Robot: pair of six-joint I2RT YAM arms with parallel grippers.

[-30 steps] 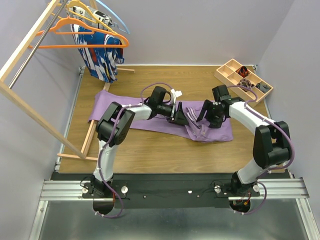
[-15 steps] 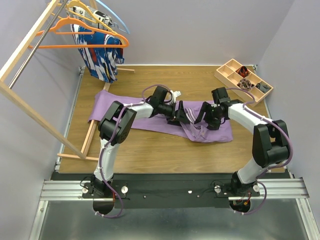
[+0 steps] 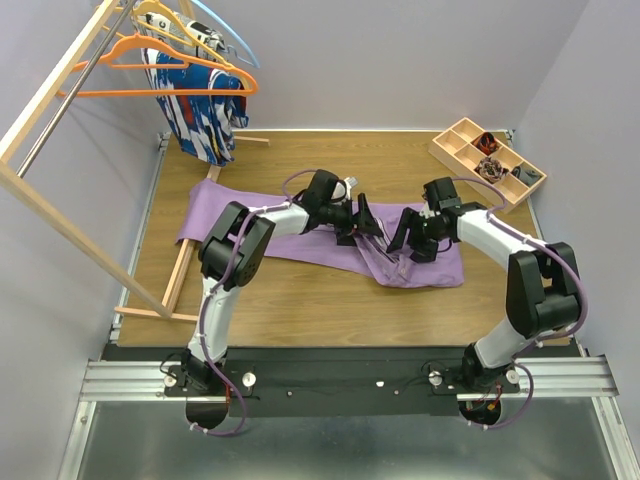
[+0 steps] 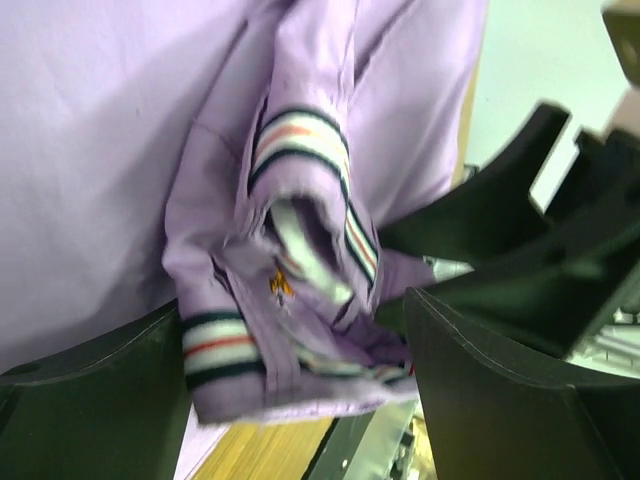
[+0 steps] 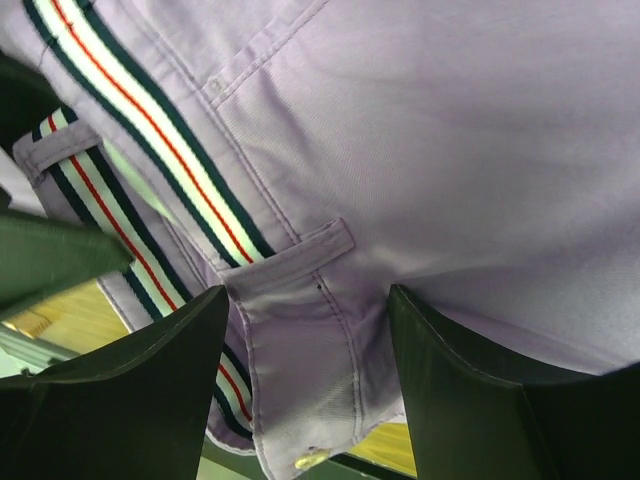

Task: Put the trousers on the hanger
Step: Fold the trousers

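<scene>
The lilac trousers (image 3: 440, 262) lie flat across the middle of the table, with the striped waistband bunched up at the right end. My left gripper (image 3: 366, 219) is open and tilted over that bunch; in the left wrist view the crumpled waistband (image 4: 300, 260) lies between its wide-spread fingers (image 4: 90, 400). My right gripper (image 3: 404, 236) faces it from the right, also open, with a belt loop and button flap (image 5: 320, 330) between its fingers (image 5: 130, 400). The two grippers almost touch. The orange hanger (image 3: 150, 92) hangs on the rack at the far left.
A wooden rack (image 3: 60, 215) runs along the left side, its foot on the table. A blue, white and red garment (image 3: 200, 115) hangs there on a yellow hanger (image 3: 160, 18), beside a light blue hanger (image 3: 235, 40). A compartment tray (image 3: 470, 140) sits back right.
My left gripper has stayed about where it was, tilted up and spread its jaws wider. The right gripper has shifted slightly left and its jaws have narrowed a little.
</scene>
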